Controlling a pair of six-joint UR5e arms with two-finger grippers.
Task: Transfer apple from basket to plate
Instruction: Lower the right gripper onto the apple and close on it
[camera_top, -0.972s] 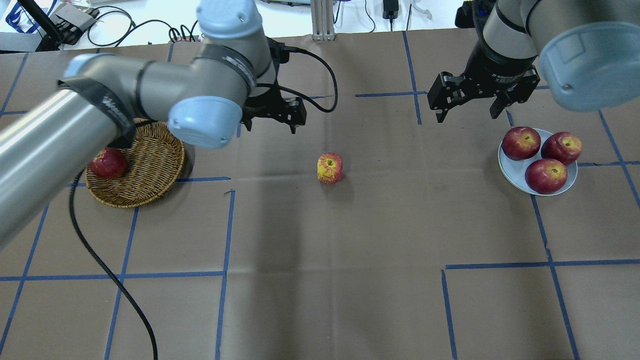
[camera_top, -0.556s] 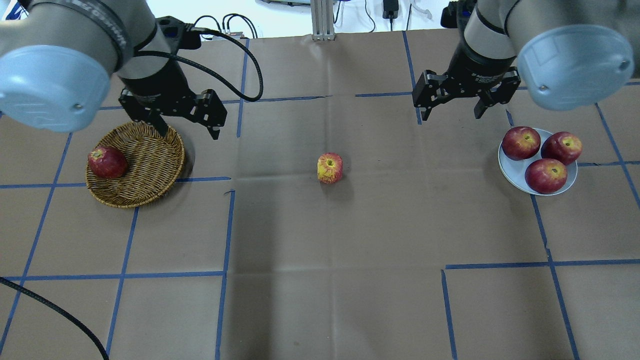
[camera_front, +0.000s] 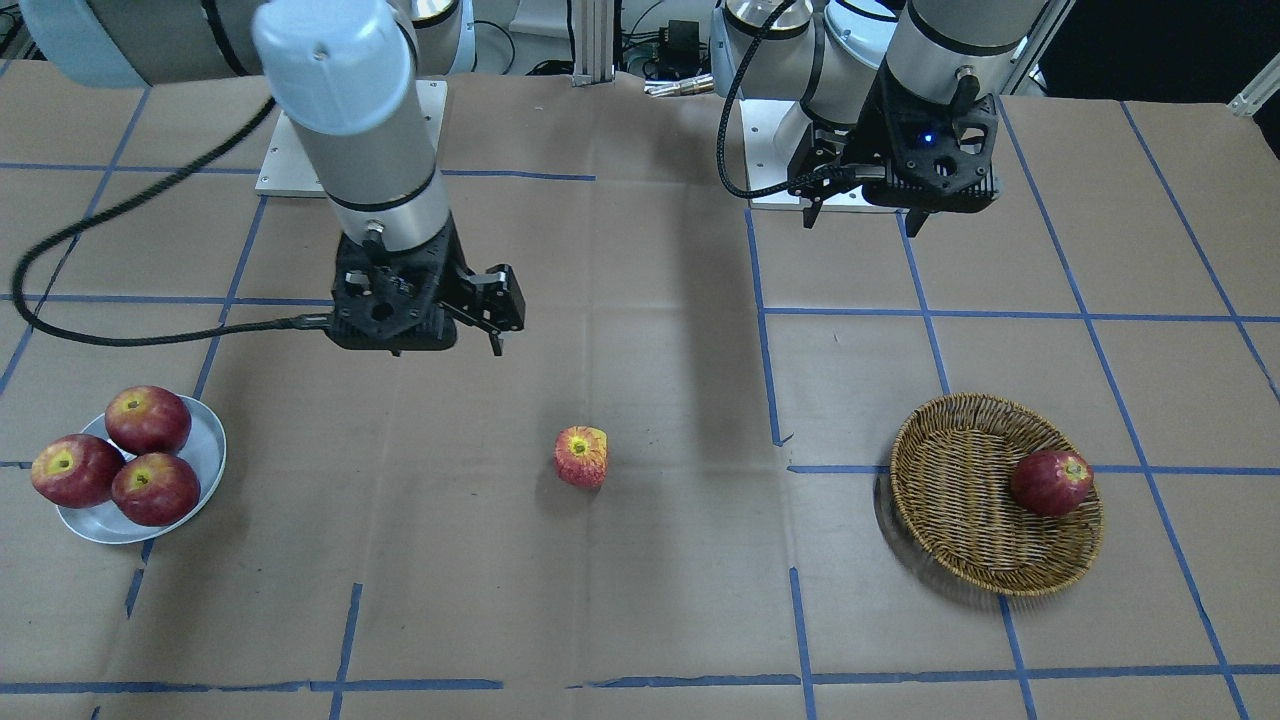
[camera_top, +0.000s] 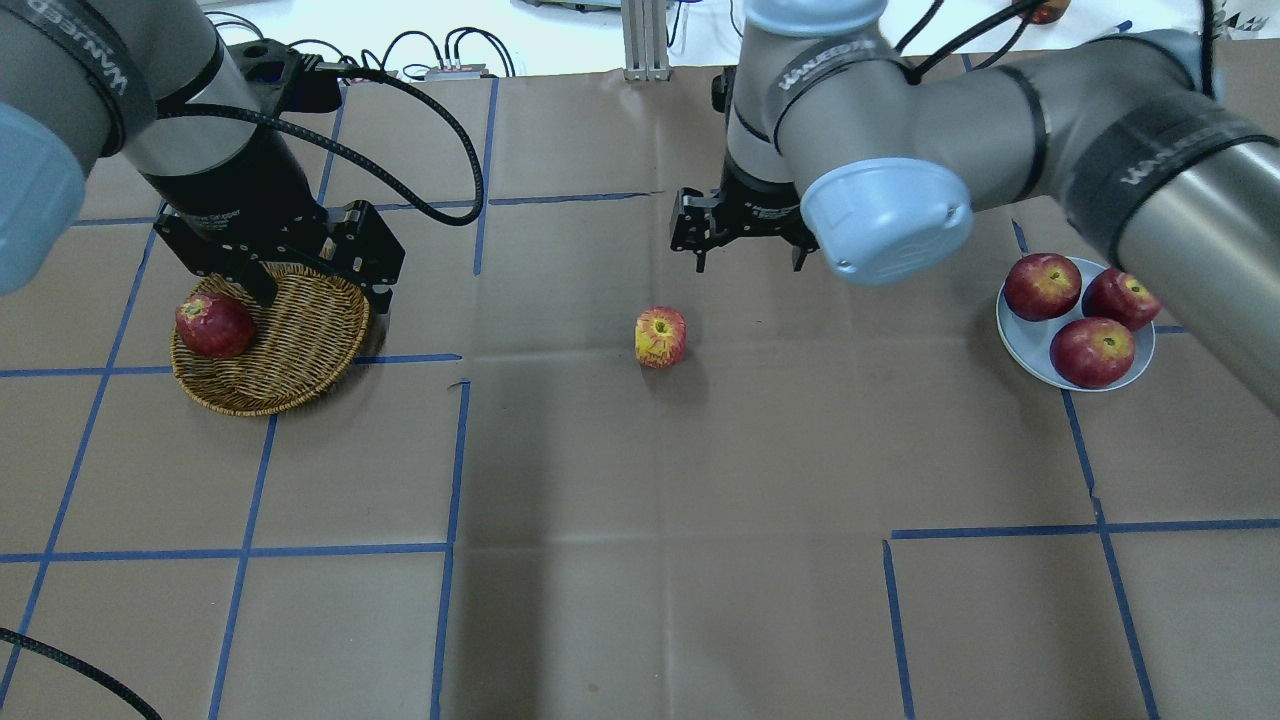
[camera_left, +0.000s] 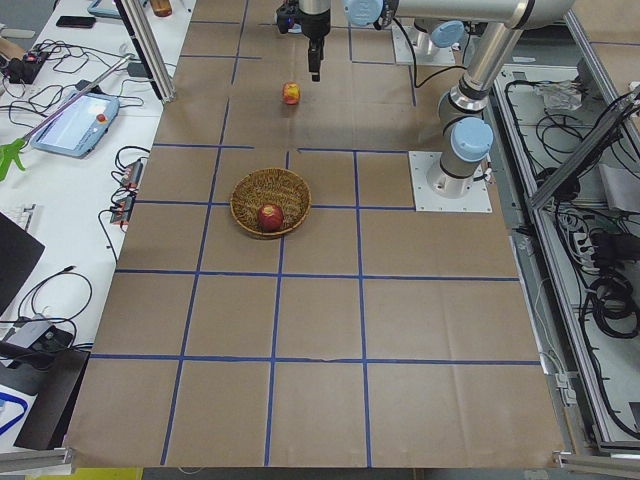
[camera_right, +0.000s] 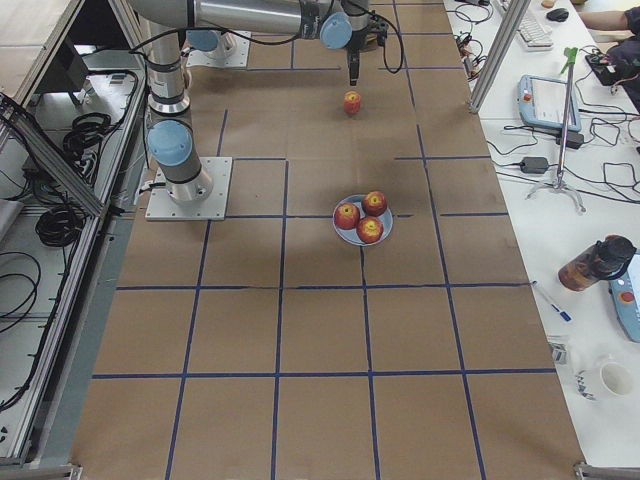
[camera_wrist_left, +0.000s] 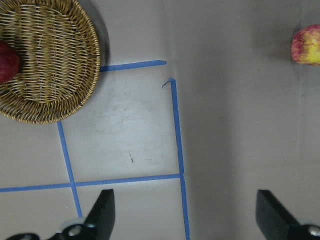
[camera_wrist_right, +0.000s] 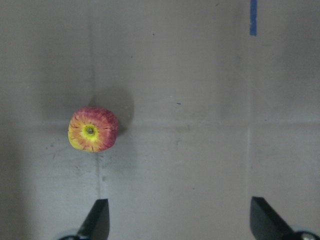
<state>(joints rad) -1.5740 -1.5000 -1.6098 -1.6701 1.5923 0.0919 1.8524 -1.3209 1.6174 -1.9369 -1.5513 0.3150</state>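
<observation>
The pale pinkish-red apple (camera_top: 660, 337) with a yellow stem patch stands on the brown table centre; it also shows in the right wrist view (camera_wrist_right: 93, 129) and the front view (camera_front: 581, 457). The wicker basket (camera_top: 300, 345) sits at the left and holds one dark red apple (camera_top: 213, 325). The pale plate (camera_top: 1028, 350) at the right holds three dark red apples. My left gripper (camera_top: 322, 292) is open and empty, high above the table between the basket and the pale apple. My right gripper (camera_top: 750, 262) is open and empty, above the table just beyond the pale apple.
Blue tape lines cross the brown paper table cover. A black cable (camera_top: 420, 190) loops from the left wrist. The right arm's elbow (camera_top: 880, 215) hangs over the table between centre and plate. Cables and gear lie past the far edge.
The left arm has pulled back from the centre to above the table between the basket and the pale apple. The right gripper has swung left from near the plate to just beyond the pale apple. Both stayed open.
</observation>
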